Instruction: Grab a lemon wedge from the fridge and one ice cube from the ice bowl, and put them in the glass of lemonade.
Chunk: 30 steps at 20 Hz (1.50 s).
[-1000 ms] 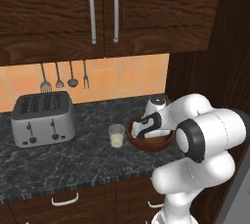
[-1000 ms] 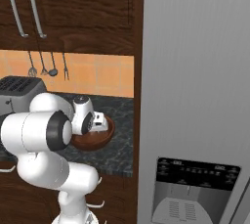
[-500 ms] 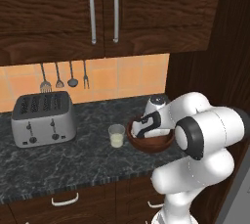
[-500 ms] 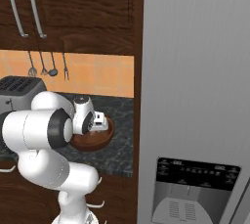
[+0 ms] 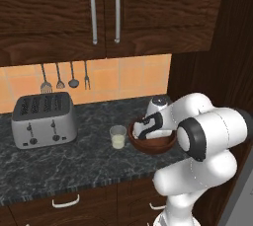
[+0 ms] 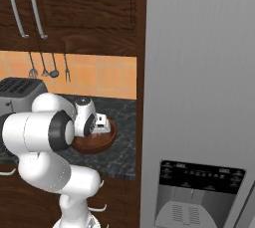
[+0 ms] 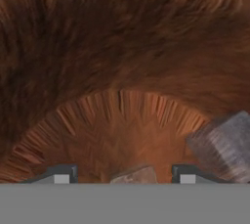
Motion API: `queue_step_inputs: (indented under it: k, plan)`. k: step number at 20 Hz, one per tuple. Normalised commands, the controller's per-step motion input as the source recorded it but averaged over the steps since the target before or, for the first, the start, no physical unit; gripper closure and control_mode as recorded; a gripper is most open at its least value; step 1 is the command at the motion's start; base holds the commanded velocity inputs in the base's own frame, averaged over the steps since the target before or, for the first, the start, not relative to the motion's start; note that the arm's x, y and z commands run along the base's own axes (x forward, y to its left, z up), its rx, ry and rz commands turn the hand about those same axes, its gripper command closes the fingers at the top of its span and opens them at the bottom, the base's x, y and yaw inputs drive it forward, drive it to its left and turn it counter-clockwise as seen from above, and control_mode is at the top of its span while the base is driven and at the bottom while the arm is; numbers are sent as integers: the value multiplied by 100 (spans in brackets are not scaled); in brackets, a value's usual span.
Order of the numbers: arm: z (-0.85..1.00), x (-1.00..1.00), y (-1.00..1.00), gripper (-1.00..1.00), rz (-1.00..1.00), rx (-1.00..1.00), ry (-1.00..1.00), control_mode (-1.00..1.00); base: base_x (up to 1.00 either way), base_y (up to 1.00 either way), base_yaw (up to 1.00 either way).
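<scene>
The reddish-brown wooden ice bowl (image 5: 152, 144) (image 6: 97, 143) stands on the dark counter, right of the glass of lemonade (image 5: 118, 136). My gripper (image 5: 142, 132) (image 6: 102, 124) (image 7: 124, 175) reaches down inside the bowl. Its jaws stand open, with one ice cube (image 7: 133, 174) low between the fingertips (image 7: 62, 174) and a gap on each side. A second, larger ice cube (image 7: 223, 145) lies on the bowl's floor (image 7: 122, 71) to the right. The fridge (image 6: 199, 87) stands shut on the right. The lemon wedge is hidden.
A silver toaster (image 5: 43, 120) sits on the counter (image 5: 74, 166) left of the glass. Utensils (image 5: 65, 78) hang on the orange tiled wall. Dark wood cabinets (image 5: 104, 13) hang above, and a dark panel separates counter and fridge.
The hand has stayed at about the same height in the bowl. Glass, bowl and toaster have not moved.
</scene>
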Motion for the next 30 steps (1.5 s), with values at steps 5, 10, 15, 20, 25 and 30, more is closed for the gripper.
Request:
queue_step_inputs:
  k: [5,10,15,20,25,30]
  plan:
    - [0,0,0,100,0,0,0,-100,0,0,0]
    - [12,-1,0,100,0,-1,2,-100,0,0,0]
    - [94,-40,0,100,0,-7,-7,-100,0,0,0]
    - [100,-46,0,100,0,-8,-7,-100,0,0,0]
    - [55,-7,31,100,0,-1,-13,-100,0,0,0]
    - [21,-3,44,100,1,0,-12,-100,0,0,0]
